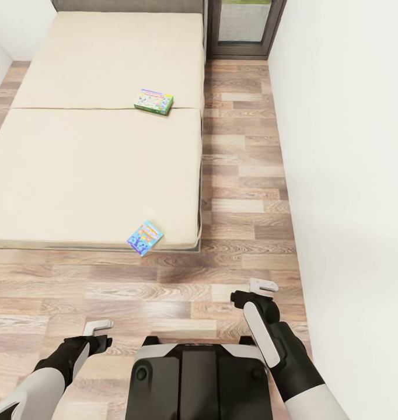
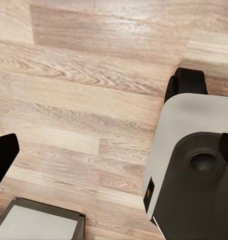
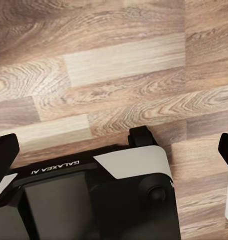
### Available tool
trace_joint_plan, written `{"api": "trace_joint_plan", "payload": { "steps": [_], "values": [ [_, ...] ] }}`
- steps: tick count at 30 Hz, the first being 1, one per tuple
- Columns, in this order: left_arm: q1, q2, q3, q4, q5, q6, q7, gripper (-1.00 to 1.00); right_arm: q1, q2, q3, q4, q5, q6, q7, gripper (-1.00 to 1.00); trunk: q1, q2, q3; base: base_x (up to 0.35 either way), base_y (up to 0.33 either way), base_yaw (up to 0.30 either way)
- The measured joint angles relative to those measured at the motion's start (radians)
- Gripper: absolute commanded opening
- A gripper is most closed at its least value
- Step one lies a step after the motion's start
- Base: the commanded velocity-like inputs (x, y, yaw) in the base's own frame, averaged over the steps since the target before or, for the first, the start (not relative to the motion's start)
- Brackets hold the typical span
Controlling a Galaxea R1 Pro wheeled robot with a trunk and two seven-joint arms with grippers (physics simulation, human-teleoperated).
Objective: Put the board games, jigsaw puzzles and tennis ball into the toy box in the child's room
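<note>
On the bed [image 1: 76, 163], at eleven and twelve o'clock, two board games [image 1: 154, 101] await us; our left gripper [image 1: 98, 328] and right gripper [image 1: 256, 290] hang parted and empty.

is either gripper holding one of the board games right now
No, both board games lie on the bed, while the left gripper and right gripper hang empty over the floor.

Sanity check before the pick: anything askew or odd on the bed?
One thing: the near board game sits skewed at the mattress foot edge, a corner poking past it toward the floor. The far board game lies flat by the mattress seam. No damage visible.
</note>
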Motion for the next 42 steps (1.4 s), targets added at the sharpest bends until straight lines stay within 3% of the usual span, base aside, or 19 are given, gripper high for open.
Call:
{"api": "trace_joint_plan", "payload": {
  "steps": [21, 42],
  "values": [
    [0.000, 0.001, 0.000, 0.000, 0.000, 0.000, -0.002, 1.00, 0.000, 0.004, 0.003, -0.001, 0.001, 0.000, 0.000, 1.00, 0.000, 0.000, 0.009, 0.000, 0.000, -0.016],
    [0.000, 0.000, 0.000, 0.000, 0.000, 0.000, -0.004, 1.00, 0.000, 0.005, 0.004, -0.001, 0.002, 0.000, 0.000, 1.00, 0.000, 0.000, 0.041, 0.000, 0.000, 0.000]
  ]
}}
